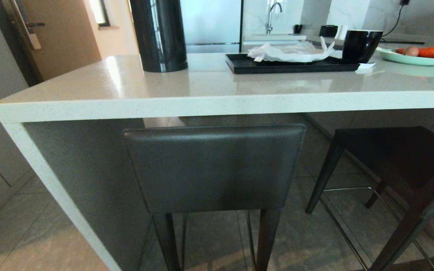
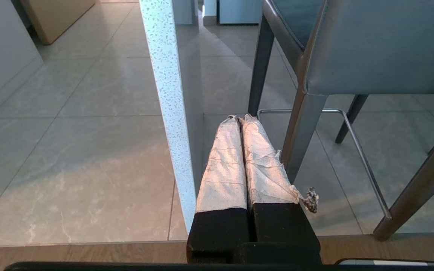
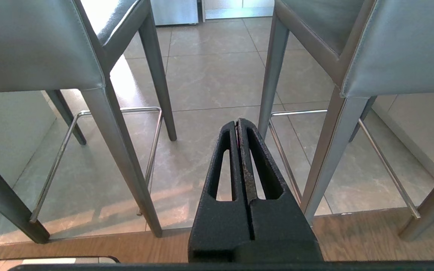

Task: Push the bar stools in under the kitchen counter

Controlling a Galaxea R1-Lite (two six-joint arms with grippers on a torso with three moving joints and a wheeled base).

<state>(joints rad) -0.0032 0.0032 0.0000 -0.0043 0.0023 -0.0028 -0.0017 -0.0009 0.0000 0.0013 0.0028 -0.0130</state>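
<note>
Black tray [image 1: 277,64] w/ crumpled white paper [image 1: 290,52] lying on it; black cylinder [image 1: 159,34] standing to tray's left, black mug [image 1: 360,45] just right, green plate [image 1: 409,58] w/ veg sitting beyond mug.

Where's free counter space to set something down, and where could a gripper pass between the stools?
The counter is bare left of the black cylinder and along the front edge before the black tray; its right end is crowded. The shut right gripper faces an open floor gap between the stools.
</note>
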